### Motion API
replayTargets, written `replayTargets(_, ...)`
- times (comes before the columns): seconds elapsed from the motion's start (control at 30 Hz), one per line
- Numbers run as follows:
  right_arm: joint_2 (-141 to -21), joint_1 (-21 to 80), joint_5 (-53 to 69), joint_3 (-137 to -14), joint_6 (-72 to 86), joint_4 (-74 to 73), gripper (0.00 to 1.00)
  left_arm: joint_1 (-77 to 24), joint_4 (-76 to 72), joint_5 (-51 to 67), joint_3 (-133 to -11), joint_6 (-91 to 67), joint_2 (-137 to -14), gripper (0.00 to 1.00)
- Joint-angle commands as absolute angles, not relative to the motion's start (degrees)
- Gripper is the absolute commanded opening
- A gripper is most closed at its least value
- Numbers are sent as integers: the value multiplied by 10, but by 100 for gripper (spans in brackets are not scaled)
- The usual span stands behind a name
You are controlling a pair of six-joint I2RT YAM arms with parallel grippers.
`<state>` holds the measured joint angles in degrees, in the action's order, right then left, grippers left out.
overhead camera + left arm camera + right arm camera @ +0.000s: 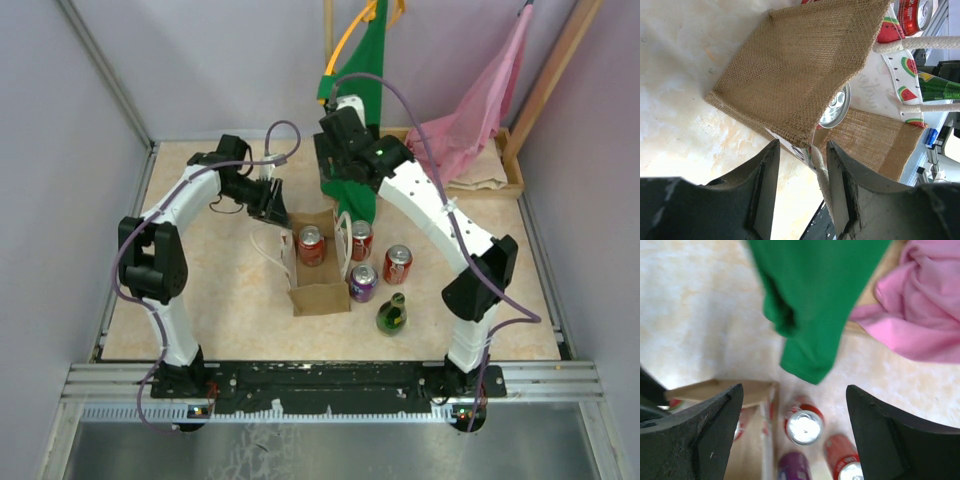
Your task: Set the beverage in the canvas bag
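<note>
The canvas bag [320, 298] stands open mid-table with a red can [311, 245] inside it. My left gripper [272, 205] is at the bag's back left corner. In the left wrist view the left gripper [802, 145] is open, and the bag's white rope handle [819, 172] runs between the jaws against the right finger. The can's silver top [837, 107] shows past the burlap side panel [790, 65]. My right gripper [795, 390] is open and empty, high up behind a red can [804, 425] just right of the bag [725, 389].
Right of the bag stand two red cans [361, 240] [397, 264], a purple can [362, 283] and a green bottle [391, 315]. A green cloth [365, 60] and a pink cloth [480, 110] hang at the back over a wooden tray [510, 180].
</note>
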<state>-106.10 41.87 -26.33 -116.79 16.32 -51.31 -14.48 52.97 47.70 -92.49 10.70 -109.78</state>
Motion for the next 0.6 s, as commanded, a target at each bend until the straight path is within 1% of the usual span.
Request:
replayTargets(0.0, -1014, 383, -289, -1142, 197, -565, 83, -148, 537, 476, -942, 107, -1103, 49)
replayTargets(0.17, -992, 346, -265, -1083, 218, -605, 83, -149, 538, 475, -940, 106, -1103, 49)
replayTargets(0.33, -971, 323, -207, -1005, 230, -585, 83, -149, 540, 472, -939, 108, -1102, 49)
replayTargets(0.57, -1006, 321, -134, -987, 241, -579, 83, -150, 543, 468, -935, 108, -1100, 49)
